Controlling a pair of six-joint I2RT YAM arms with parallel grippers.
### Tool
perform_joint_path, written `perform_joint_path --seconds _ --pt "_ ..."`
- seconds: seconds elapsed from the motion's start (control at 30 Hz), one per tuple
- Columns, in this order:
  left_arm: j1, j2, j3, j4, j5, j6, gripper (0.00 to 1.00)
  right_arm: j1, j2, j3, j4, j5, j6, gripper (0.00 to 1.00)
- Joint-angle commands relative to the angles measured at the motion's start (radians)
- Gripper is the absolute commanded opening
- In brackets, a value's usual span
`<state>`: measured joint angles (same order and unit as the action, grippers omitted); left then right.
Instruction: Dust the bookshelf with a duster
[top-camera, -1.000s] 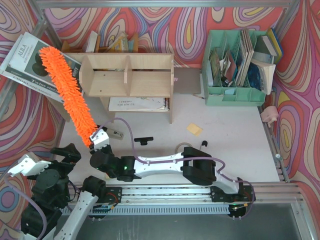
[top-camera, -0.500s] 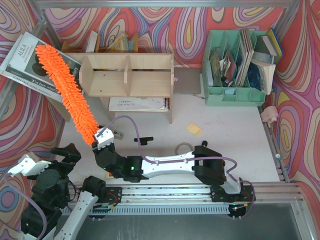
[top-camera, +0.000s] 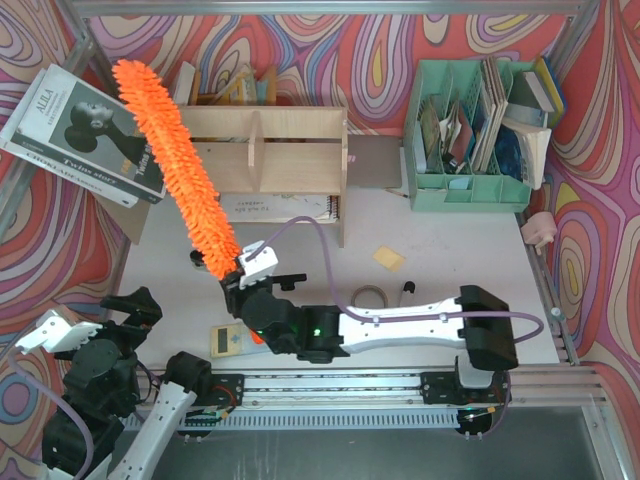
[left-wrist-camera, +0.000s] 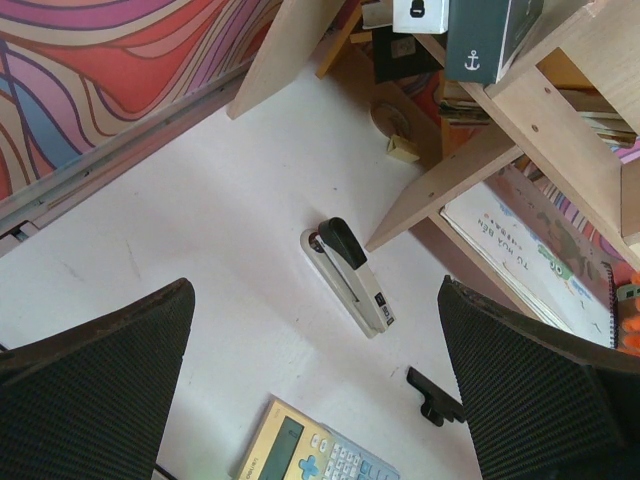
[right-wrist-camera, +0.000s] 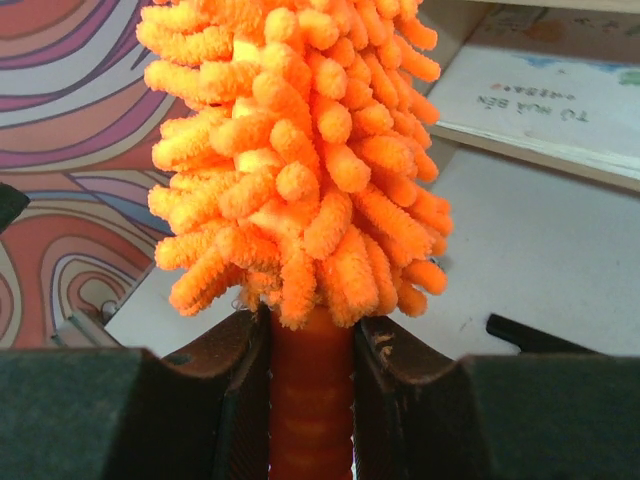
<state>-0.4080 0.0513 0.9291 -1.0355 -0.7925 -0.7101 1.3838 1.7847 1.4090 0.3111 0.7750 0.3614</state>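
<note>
The bookshelf (top-camera: 262, 150), a low plywood unit with dividers, stands at the back left, and one of its legs shows in the left wrist view (left-wrist-camera: 440, 195). The duster (top-camera: 175, 160) is long, fluffy and orange; it slants up from the table across the shelf's left end. Whether it touches the shelf I cannot tell. My right gripper (top-camera: 247, 282) is shut on the duster's orange handle (right-wrist-camera: 310, 400), with the fluffy head (right-wrist-camera: 300, 150) just above the jaws. My left gripper (top-camera: 135, 305) is wide open and empty at the near left, above bare table (left-wrist-camera: 315, 300).
A stapler (left-wrist-camera: 350, 275), a calculator (top-camera: 228, 340) and a black clip (left-wrist-camera: 435, 395) lie on the table before the shelf. A notebook (top-camera: 280, 207) lies under the shelf and a magazine (top-camera: 75, 125) leans at the far left. A mint-green organizer (top-camera: 470, 140) stands back right, a yellow note (top-camera: 390, 259) mid-table.
My right arm has moved right with the duster. The duster head swung right, from over the magazine to across the shelf's left end. The calculator is now uncovered. The left arm has not moved.
</note>
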Motion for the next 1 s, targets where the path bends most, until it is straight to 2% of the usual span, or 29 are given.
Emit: perform_joint_path --seconds 0.0,0.2,0.47,0.97 --pt "-0.006 -0.017 -0.012 0.015 0.004 0.008 0.98 0.013 -0.095 -0.066 -0.076 0.051 0.164 0.00" --pt "-0.006 -0.016 -0.013 0.014 0.004 0.008 0.98 0.027 -0.125 -0.051 -0.297 0.067 0.379 0.00" --pt "-0.006 -0.008 -0.013 0.015 0.012 0.011 0.98 0.087 -0.109 -0.003 -0.490 0.052 0.606 0.00" --pt "-0.028 -0.012 -0.009 0.017 0.023 0.016 0.98 0.102 -0.025 0.032 -0.394 -0.021 0.547 0.00"
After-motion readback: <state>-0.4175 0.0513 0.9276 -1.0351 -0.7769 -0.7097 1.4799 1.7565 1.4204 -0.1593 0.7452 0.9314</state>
